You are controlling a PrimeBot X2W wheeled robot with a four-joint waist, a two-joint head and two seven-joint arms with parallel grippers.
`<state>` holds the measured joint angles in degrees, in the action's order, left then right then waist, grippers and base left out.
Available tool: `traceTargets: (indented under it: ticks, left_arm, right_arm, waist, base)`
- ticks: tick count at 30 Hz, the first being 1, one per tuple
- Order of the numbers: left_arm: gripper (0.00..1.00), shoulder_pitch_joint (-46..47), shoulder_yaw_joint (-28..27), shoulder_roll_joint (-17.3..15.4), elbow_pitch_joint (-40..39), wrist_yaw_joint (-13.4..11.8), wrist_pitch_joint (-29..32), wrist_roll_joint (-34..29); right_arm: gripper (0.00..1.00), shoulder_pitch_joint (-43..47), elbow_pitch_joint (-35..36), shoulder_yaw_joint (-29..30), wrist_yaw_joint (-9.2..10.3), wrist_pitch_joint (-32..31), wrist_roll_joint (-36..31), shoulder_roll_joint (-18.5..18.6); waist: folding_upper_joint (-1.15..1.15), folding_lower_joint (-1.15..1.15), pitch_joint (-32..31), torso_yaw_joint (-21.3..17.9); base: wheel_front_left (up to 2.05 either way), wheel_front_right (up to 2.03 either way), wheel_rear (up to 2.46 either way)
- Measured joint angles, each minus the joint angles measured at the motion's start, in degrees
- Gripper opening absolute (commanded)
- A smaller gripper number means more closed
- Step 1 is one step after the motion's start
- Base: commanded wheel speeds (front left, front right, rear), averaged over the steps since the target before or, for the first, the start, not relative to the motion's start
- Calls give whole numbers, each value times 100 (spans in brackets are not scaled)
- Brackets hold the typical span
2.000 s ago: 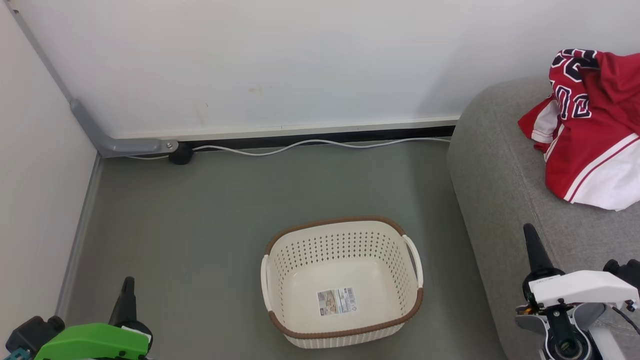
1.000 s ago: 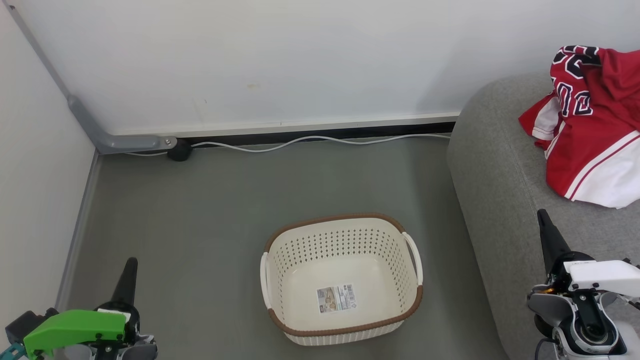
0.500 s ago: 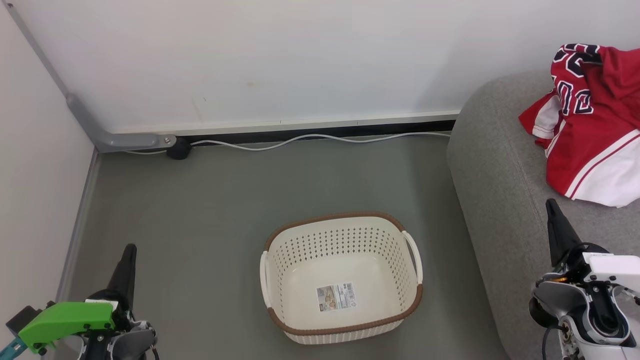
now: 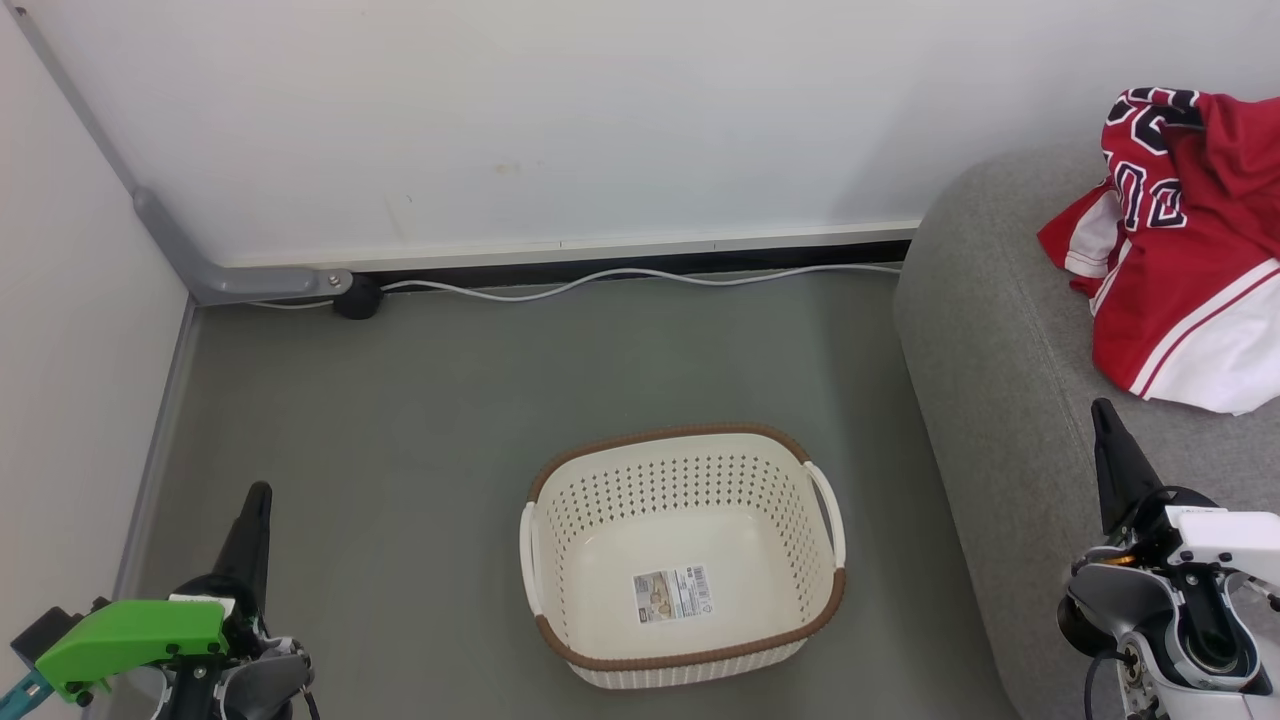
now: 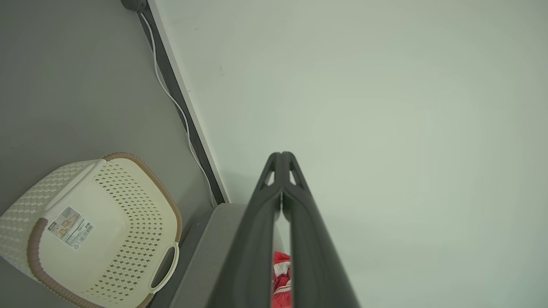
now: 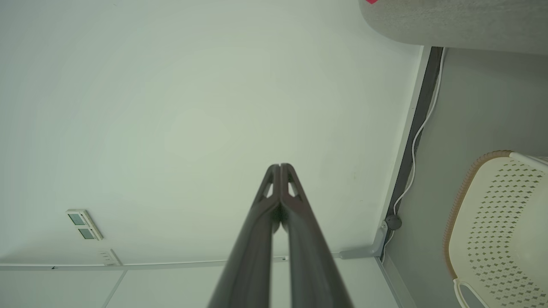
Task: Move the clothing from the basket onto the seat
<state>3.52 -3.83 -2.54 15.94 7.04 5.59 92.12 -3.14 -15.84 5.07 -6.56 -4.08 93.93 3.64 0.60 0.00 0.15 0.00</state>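
Clothing [image 4: 1190,270], red with white trim and dark numerals, lies crumpled on the seat [image 4: 1000,330] at the right, well apart from the basket; a pale wall [image 4: 560,120] spans the back of the room and meets a second wall in the left corner; grey-green floor [image 4: 400,400] spreads below; the seat, a grey upholstered sofa with a rounded end, stands close to the back wall; the basket [image 4: 680,490], cream with a brown rim, sits upright on the floor near the sofa's end, a label sticker [image 4: 675,596] showing on its bottom; a grey conduit [image 4: 250,287] runs down the corner and turns along the skirting; a white cable [image 4: 620,282] trails along the wall's foot to a black round fitting [image 4: 357,297]; the left gripper [image 4: 257,492], high over the floor, and the right gripper [image 4: 1103,412], over the sofa, each have their fingers pressed tip to tip.
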Motion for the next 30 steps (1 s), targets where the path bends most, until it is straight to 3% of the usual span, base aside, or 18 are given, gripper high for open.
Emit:
traceTargets:
  ticks: [30]
  left_arm:
    - [0, 1, -4, 2, 18, 0, 1, 0]
  right_arm:
    - [0, -1, -26, 10, -16, -2, 0, 0]
  waist:
    - [0, 0, -1, 0]
  base:
    - [0, 0, 0]
